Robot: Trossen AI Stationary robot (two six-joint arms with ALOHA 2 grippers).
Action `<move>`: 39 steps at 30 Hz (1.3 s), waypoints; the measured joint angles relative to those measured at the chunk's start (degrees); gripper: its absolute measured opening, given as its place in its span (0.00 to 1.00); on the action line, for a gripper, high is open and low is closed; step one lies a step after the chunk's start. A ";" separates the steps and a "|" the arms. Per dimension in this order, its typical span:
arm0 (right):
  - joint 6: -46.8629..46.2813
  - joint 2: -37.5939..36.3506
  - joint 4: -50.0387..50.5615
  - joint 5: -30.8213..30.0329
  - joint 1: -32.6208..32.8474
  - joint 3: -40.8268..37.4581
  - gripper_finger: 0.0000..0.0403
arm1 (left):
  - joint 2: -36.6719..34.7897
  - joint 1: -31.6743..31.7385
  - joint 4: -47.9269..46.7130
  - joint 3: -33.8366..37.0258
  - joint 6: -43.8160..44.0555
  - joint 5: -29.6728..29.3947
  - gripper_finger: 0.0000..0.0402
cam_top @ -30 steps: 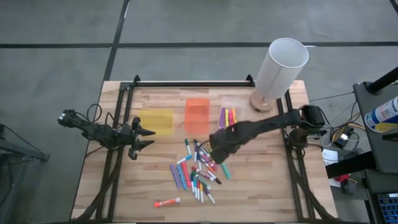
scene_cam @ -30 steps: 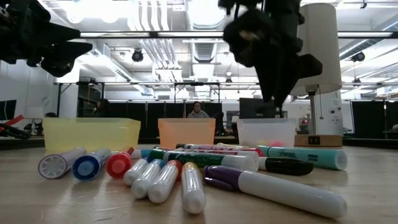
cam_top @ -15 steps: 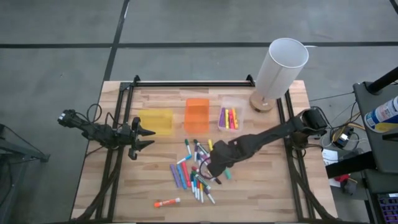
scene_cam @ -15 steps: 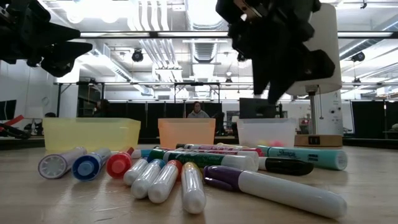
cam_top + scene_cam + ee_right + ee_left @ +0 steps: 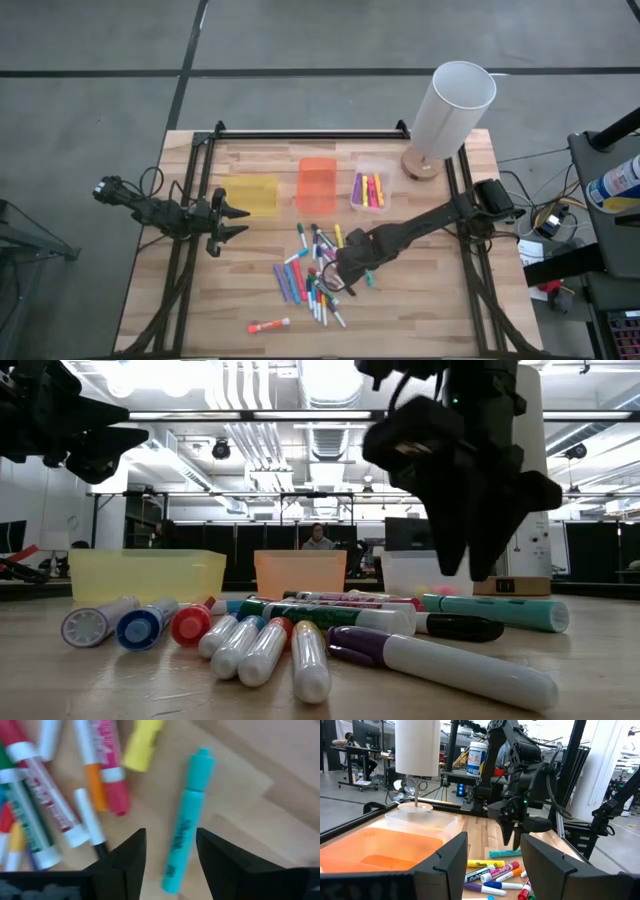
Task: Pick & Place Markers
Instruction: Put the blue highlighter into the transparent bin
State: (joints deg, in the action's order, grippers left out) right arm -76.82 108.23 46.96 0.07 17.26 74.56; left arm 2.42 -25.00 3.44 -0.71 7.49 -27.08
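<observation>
Here the markers (image 5: 315, 275) lie heaped mid-table, a teal marker (image 5: 186, 839) just off the heap's right edge. The right gripper (image 5: 170, 855) hangs right above it, fingers spread and empty. The left gripper (image 5: 238, 220) waits near the yellow bin (image 5: 250, 195), fingers spread.

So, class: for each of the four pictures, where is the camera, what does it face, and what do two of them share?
High: overhead, straight down on table; both arms, right tool over markers.
Low: table height, across markers to the bins; right tool descending.
Left wrist: past its open fingers toward the right arm.
Right wrist: down between open fingers at teal marker.
Shared: teal marker, also in low view.
</observation>
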 joint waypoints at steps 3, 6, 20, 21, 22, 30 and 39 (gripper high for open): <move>-0.65 0.46 -0.09 -0.08 0.32 -0.17 0.42 | -0.01 -0.01 0.00 0.00 0.00 0.00 0.44; -0.38 2.43 -0.97 1.25 0.54 -0.26 0.42 | 0.00 -0.01 0.00 -0.02 0.00 -0.01 0.44; 3.88 4.28 0.11 5.11 -0.22 -0.19 0.16 | 0.00 0.00 0.00 -0.01 0.00 0.01 0.44; 4.43 3.31 0.92 4.92 -0.44 -0.22 0.13 | 0.00 0.00 0.00 0.00 0.00 -0.01 0.44; 5.22 2.25 1.48 4.80 -0.77 -0.24 0.12 | 0.00 -0.01 0.00 -0.01 0.00 -0.01 0.44; 10.28 -6.02 2.56 -2.52 -5.67 -0.20 0.12 | -0.02 -0.01 0.00 0.00 0.00 -0.01 0.44; 16.60 -15.52 11.19 -13.18 -16.66 -0.13 0.13 | -0.02 0.00 0.00 -0.01 0.00 0.00 0.44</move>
State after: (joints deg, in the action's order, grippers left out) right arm -60.22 92.70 58.15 -13.11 0.59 74.43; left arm 2.39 -25.01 3.44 -0.72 7.49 -27.08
